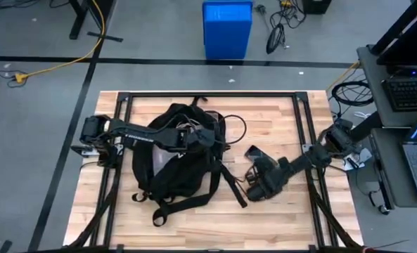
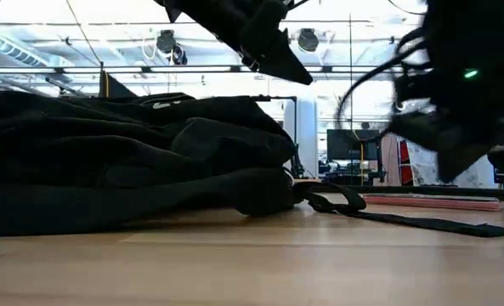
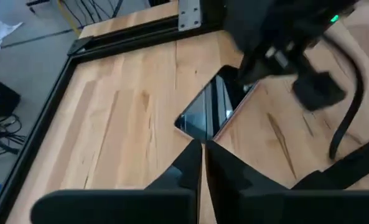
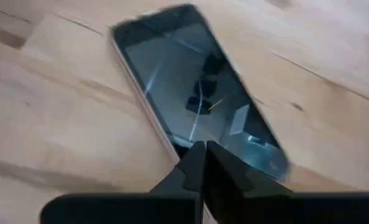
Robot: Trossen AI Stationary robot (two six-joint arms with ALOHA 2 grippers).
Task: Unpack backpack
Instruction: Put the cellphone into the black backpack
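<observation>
- Backpack: a large black soft bag lying flat on the wooden table, left of centre in the high view; its top points toward 12 o'clock and its straps trail toward 6 o'clock.
- In the low view the backpack fills the left half of the picture, and 1 strap runs flat along the table toward the right.
- Left gripper: at the end of the left arm, which reaches from 9 o'clock across the top of the backpack; it sits at the bag's upper right edge. In the left wrist view the 2 fingers meet at their tips, so the pincer is narrow and holds nothing.
- Right gripper: at the end of the right arm, which enters from 3 o'clock; it hangs low over the table just right of the backpack. In the right wrist view the 2 fingers are pressed together, so this pincer is also narrow and empty.
- Phone: a flat dark-screened slab lying face up on the bare wood, just beyond the right gripper's tips, at 3 o'clock from the backpack. The left wrist view also shows the phone, partly under the right arm.
</observation>
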